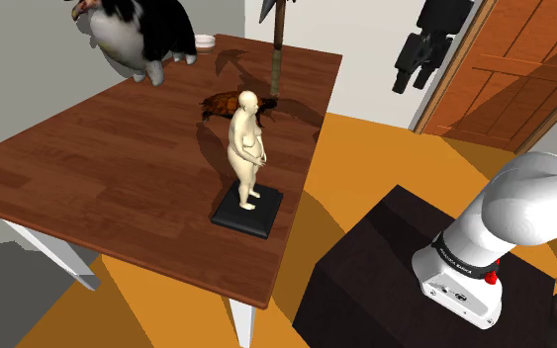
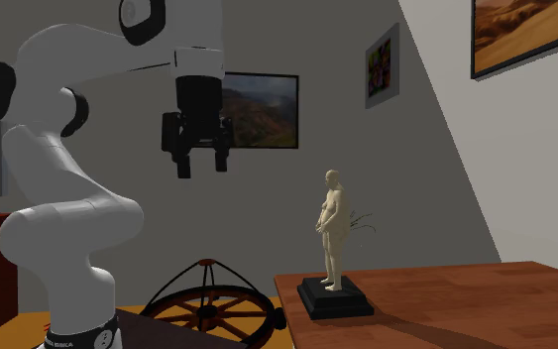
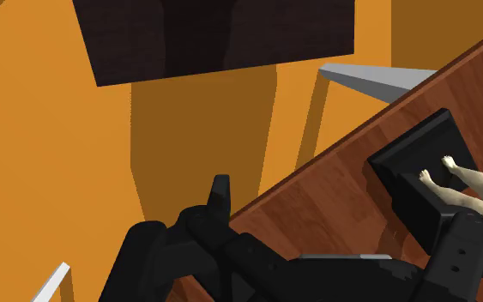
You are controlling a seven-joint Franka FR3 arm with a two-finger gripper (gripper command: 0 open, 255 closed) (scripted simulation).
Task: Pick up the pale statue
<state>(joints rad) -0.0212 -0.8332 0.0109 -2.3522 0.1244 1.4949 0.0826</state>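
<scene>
The tool (image 2: 202,167), fingers spread and holding nothing, hangs high up, and the pale statue (image 2: 334,233) stands straight up on its black base (image 2: 338,297) (near the edge of the counter (image 2: 445,297)), well below the tool and off to one side.

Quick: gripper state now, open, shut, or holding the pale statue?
All-black two-finger gripper: open, holding nothing; the pale figure statue on its black base stands apart on the wooden table.

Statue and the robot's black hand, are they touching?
Apart. The second exterior view shows the gripper hanging open high in the air, with a wide gap between it and the pale statue standing on the table.
</scene>
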